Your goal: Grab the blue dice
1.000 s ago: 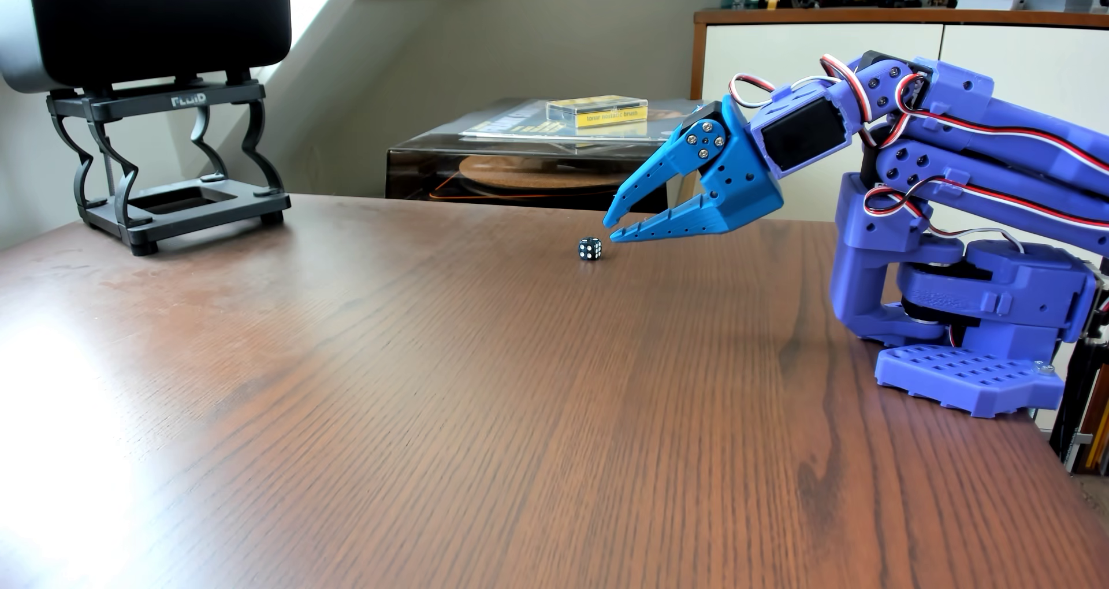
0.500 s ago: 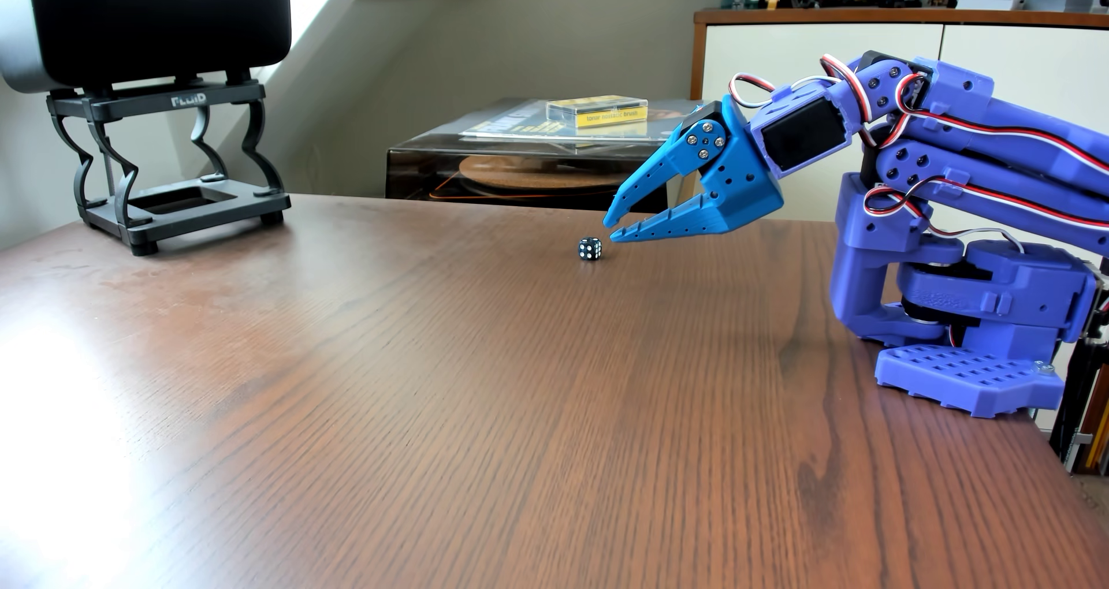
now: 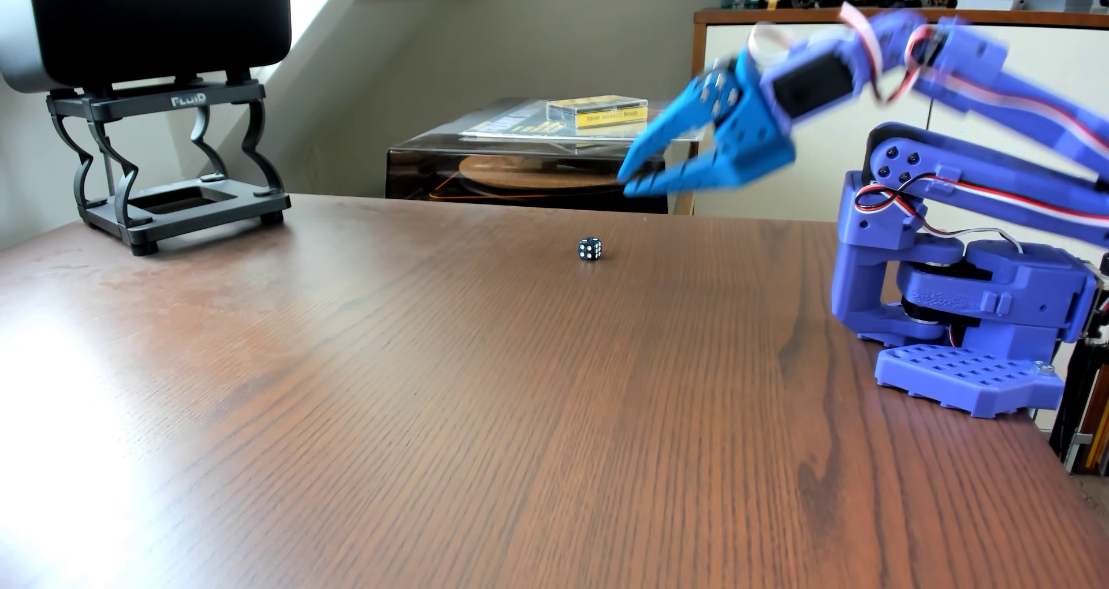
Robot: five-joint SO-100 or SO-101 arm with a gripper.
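The blue dice [image 3: 590,249] is a tiny, almost black cube with white pips. It sits on the brown wooden table [image 3: 420,415] near the far edge, with bare wood all around it. My blue gripper [image 3: 626,182] hangs in the air above and to the right of the dice, pointing left and slightly down. It is motion-blurred. Its fingertips nearly meet, with a gap further back between the jaws, and it holds nothing.
A black speaker on a black stand [image 3: 168,169] occupies the table's far left corner. My arm's base [image 3: 960,325] is clamped at the right edge. Behind the table stands a turntable with a clear cover [image 3: 510,169] and a cabinet [image 3: 840,115].
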